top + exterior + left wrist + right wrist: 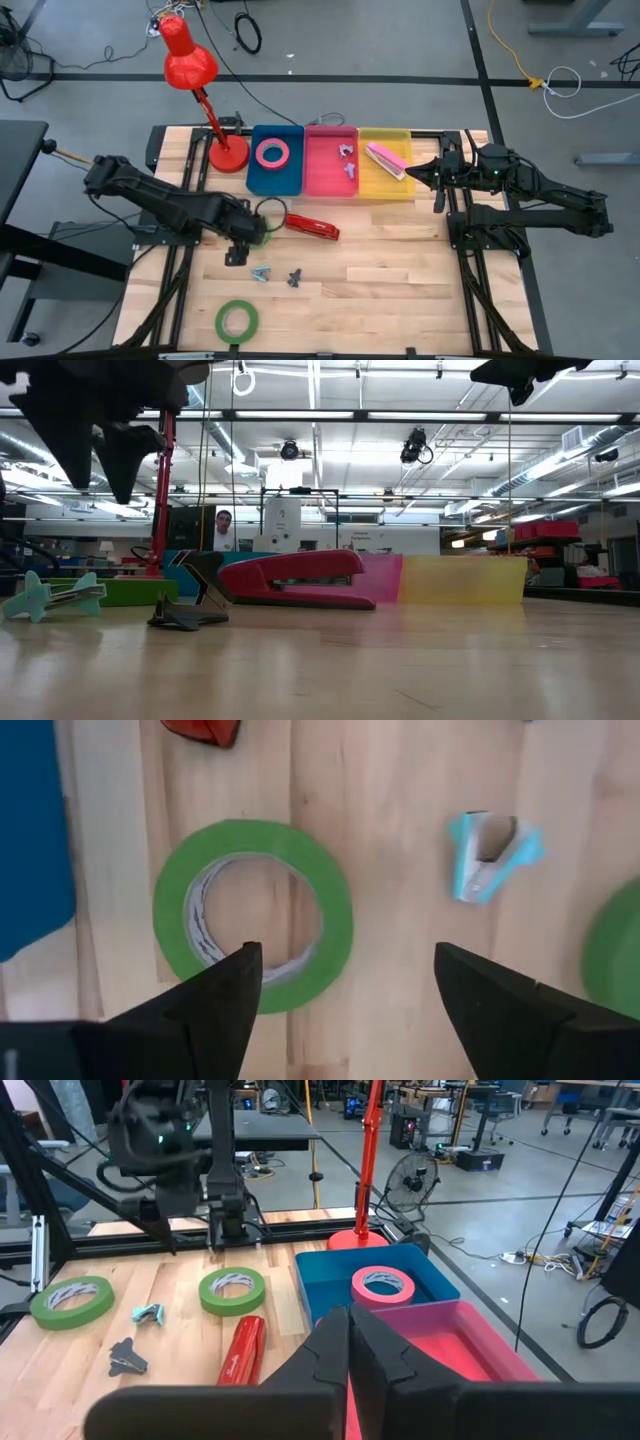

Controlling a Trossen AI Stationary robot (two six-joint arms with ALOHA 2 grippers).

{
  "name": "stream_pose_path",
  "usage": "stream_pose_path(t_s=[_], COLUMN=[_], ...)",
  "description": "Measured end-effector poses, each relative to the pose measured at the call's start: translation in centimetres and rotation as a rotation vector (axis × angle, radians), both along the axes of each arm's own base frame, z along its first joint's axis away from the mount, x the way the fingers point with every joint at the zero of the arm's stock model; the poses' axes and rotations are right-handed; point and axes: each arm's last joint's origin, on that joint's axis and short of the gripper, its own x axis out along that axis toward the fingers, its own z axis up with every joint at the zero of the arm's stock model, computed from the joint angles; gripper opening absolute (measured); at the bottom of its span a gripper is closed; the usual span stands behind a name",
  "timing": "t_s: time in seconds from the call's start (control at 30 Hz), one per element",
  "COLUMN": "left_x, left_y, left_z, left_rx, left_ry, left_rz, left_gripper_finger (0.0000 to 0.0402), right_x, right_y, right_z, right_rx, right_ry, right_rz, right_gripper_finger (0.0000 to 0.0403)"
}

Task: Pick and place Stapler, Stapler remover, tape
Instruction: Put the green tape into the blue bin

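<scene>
My left gripper (240,238) hangs open above a green tape roll (253,915) that lies flat on the table; it also shows in the low view (95,455), well above the table. One finger (225,995) stands over the roll's rim without touching it. A second green roll (237,320) lies near the front edge. The pink roll (272,153) lies in the blue bin (258,178). The red stapler (312,227), a teal stapler remover (262,272) and a dark one (295,278) lie on the table. My right gripper (415,175) is shut and empty at the yellow bin (385,190).
A pink bin (325,185) holds two small removers (348,158). The yellow bin holds a pink stapler (385,160). A red desk lamp (228,155) stands at the back left, beside the blue bin. Bare wood lies to the front right.
</scene>
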Motion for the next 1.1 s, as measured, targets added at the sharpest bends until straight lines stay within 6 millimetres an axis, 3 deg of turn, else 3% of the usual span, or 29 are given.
stream_pose_path(t_s=[0.17,0.37,0.83,1.1], left_x=[0.9,1.1,-0.7,-1.2], left_y=[-0.7,-0.9,-0.1,1.0], left_z=[-1.2,-1.7,-7.1,-9.1], left_rx=[0.094,0.084,0.065,0.002], left_ry=[0.011,-0.015,0.011,0.02], left_rz=[-0.039,-0.034,-0.011,0.005], left_gripper_finger=[0.03,0.03,0.03,0.03], right_x=[0.0,0.0,0.0,0.0], right_y=[0.0,0.0,0.0,0.0], right_z=[0.0,0.0,0.0,0.0], right_rx=[0.0,0.0,0.0,0.0], right_ry=[0.0,0.0,0.0,0.0], right_rz=[0.0,0.0,0.0,0.0], right_gripper_finger=[0.0009,0.0009,0.0009,0.0009])
